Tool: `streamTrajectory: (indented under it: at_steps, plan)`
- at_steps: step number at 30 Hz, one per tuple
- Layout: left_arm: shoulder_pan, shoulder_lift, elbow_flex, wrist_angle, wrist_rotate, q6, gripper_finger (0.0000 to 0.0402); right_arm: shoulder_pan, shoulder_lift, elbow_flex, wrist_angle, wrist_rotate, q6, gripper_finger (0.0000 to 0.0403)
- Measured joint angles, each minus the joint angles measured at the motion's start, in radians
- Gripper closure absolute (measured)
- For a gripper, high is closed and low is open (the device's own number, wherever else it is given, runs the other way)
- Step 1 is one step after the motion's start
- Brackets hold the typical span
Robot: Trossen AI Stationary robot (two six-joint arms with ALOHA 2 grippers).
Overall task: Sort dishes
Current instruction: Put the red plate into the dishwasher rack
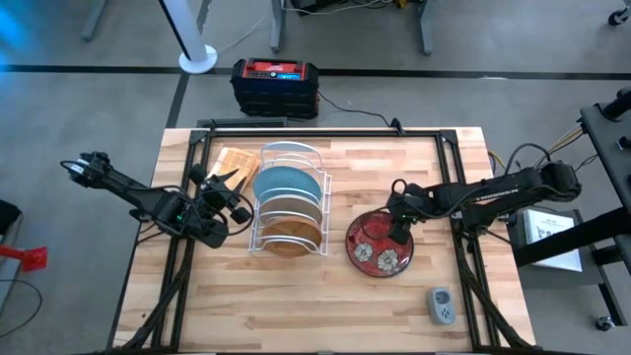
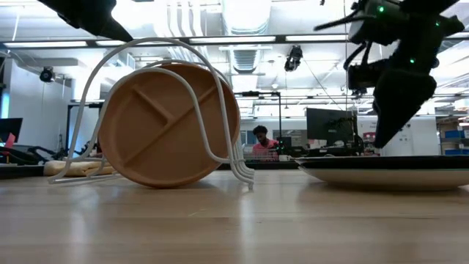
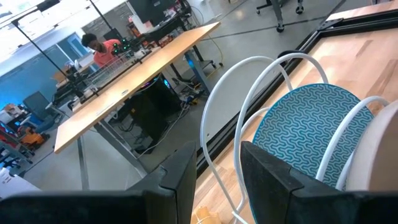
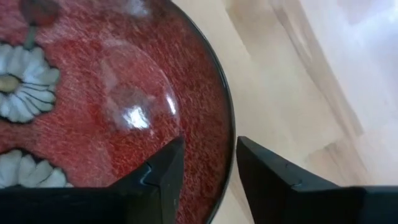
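A red plate with white flowers [image 1: 378, 247] [image 4: 93, 93] lies flat on the table right of centre. My right gripper [image 1: 400, 225] [image 4: 208, 177] points steeply down over it and is open. One finger stands over the plate and the other outside its rim [image 4: 229, 124]; in the low view the fingers [image 2: 388, 132] hang just above the plate [image 2: 388, 172]. A white wire rack [image 1: 291, 202] holds a teal plate [image 3: 311, 124], an off-white plate [image 3: 379, 162] and a brown wooden divided plate [image 2: 168, 125], all on edge. My left gripper [image 1: 235, 195] [image 3: 217, 180] waits open left of the rack.
A tan waffle-textured block [image 1: 232, 163] lies at the rack's far left, close to my left gripper. A small grey device [image 1: 441, 306] sits near the table's front right corner. A black and red box [image 1: 274, 84] stands on the floor beyond the far edge.
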Motion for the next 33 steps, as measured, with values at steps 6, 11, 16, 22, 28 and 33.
streamTrajectory:
  at_steps: [6, 11, 16, 22, 28, 33]
  plan:
    - [0.0, 0.0, 0.0, 0.006, 0.001, 0.0, 0.0287, 0.0, 0.001, -0.049, 0.046, 0.001, 0.057, 0.0238]
    - [0.0, 0.0, 0.0, 0.201, 0.123, 0.152, 0.0287, 0.0, 0.001, -0.077, 0.087, 0.001, 0.058, 0.0222]
    - [0.0, 0.033, 0.001, 0.635, 0.428, 0.525, 0.0287, 0.0, -0.001, -0.075, 0.089, 0.002, 0.052, 0.0217]
    - [0.0, 0.143, 0.022, 0.938, 0.498, 0.745, 0.0287, 0.0, -0.016, -0.073, 0.083, 0.006, 0.058, 0.0228]
    - [0.0, 0.332, 0.177, 0.91, 0.498, 0.726, 0.0287, 0.011, -0.06, -0.073, 0.085, 0.071, 0.115, 0.0245]
    - [0.0, 0.532, 0.319, 0.837, 0.499, 0.701, 0.0287, 0.022, -0.113, -0.077, 0.085, 0.107, 0.118, 0.0265]
